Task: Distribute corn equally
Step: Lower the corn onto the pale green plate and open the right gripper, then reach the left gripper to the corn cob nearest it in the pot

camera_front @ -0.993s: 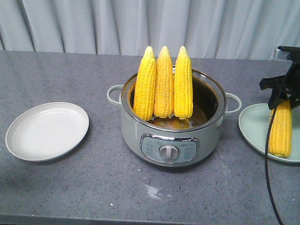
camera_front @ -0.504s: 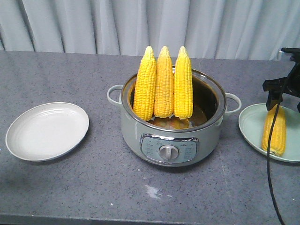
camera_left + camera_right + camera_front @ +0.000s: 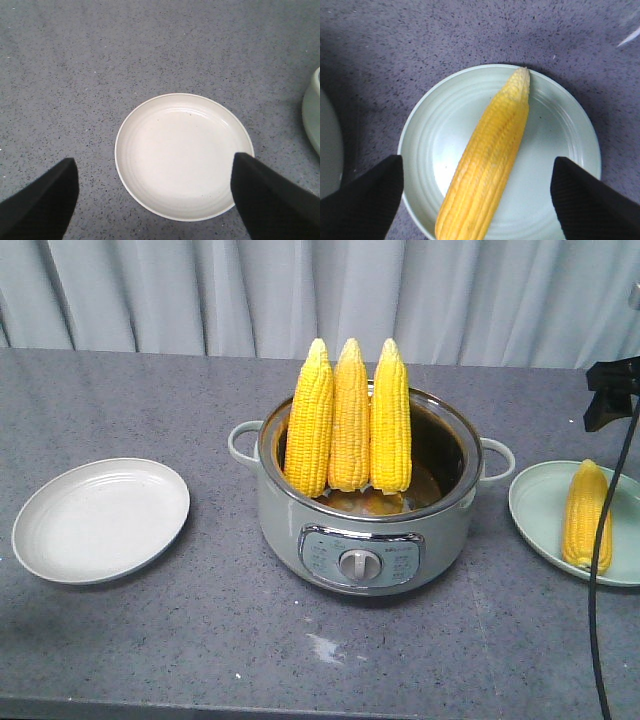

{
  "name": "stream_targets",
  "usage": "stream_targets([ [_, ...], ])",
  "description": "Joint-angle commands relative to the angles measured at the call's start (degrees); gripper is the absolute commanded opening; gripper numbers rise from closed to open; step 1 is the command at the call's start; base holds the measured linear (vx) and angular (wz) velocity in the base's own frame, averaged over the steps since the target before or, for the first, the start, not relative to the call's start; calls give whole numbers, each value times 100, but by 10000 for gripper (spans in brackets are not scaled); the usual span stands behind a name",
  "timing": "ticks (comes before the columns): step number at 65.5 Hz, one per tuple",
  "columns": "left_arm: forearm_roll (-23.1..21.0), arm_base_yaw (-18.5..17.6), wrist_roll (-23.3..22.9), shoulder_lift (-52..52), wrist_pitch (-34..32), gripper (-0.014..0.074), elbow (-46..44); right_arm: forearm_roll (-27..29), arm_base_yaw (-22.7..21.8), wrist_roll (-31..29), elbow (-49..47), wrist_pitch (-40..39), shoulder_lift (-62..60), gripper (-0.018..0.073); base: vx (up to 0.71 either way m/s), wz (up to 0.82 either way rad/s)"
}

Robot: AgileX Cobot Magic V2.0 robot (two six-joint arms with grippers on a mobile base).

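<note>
The right gripper (image 3: 477,161) has its fingers spread wide and holds nothing, poised above the green plate (image 3: 535,510). One cob (image 3: 585,515) lies flat on that plate, free of the fingers, tip away from the robot. The left gripper (image 3: 154,161) is likewise spread and empty, held back from and aimed at the white plate (image 3: 100,520), which carries no corn. In the pot (image 3: 365,530), between the plates, three cobs (image 3: 350,420) stand side by side, touching, tips up, long axes near vertical, upper halves clear of the rim.

Assessment: the count is one against none, so the white plate is judged due the next cob. The left gripper is the nearer for that delivery; the pot lies to its right, its edge just showing in the wrist view. An upright cob calls for a grip across its axis, above the rim
</note>
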Motion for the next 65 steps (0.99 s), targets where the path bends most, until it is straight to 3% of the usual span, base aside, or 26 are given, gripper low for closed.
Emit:
stream_targets([
  [1,-76,1,-31,-44,-360,587,-191,42,-24,-76,318,-522,-814,588,0,0],
  [43,-76,-23,33,-44,-371,587,-193,43,-24,-142,2885,-1263,-3726,588,0,0],
  [55,-253,-303,193,73,-541,587,-309,95,-24,-142,2952,-1277,-3906,588,0,0],
  [65,-669,-701,485,660,-522,587,-886,126,-24,-142,2952,-1277,-3907,585,0,0],
])
